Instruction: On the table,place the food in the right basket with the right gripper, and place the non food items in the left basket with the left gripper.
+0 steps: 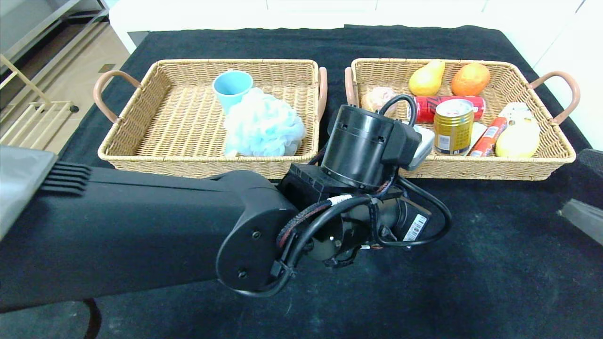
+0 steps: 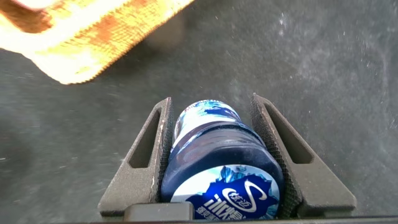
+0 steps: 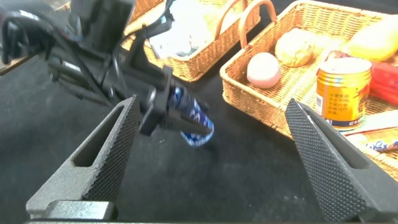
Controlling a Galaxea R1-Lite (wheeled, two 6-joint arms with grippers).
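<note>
Left hand [image 2: 221, 155] clenched on a blue bottle [image 2: 217, 165], one finger pad [image 2: 163, 149] pressed to each side of the body. Bottle label blue and white with a large white "S" and smaller characters. Right wrist view shows the same bottle [image 3: 194, 121] held clear above the dark desk [image 1: 471, 263], in front of the gap between the two baskets. Head view: left arm reaches across the middle of the desk and hides its own hand and the bottle.

Right hand [image 3: 214, 162] released, fingers spread wide, nothing between them; it sits low at the right side of the desk, close to the right basket.

Left basket [image 1: 141, 162]: two items, one light-blue cup [image 1: 232, 88] upright near the far wall and one pale blue bath pouf [image 1: 264, 125] just in front of it, touching. The left half of that basket floor is bare.

Right basket [image 1: 558, 155]: one gold can [image 1: 453, 126] upright, label print unreadable; one red can [image 1: 431, 107] lying on its side behind it; one red sausage stick [image 1: 490, 134]; one yellow pear [image 1: 426, 79]; one orange fruit [image 1: 470, 79]; one yellow lemon-like fruit [image 1: 517, 139]; one bread roll [image 1: 377, 99]. Packed close, little floor showing.

The baskets' facing handles stand just beside each other, with a narrow gap. Desk surface in front of both baskets is open cloth.
</note>
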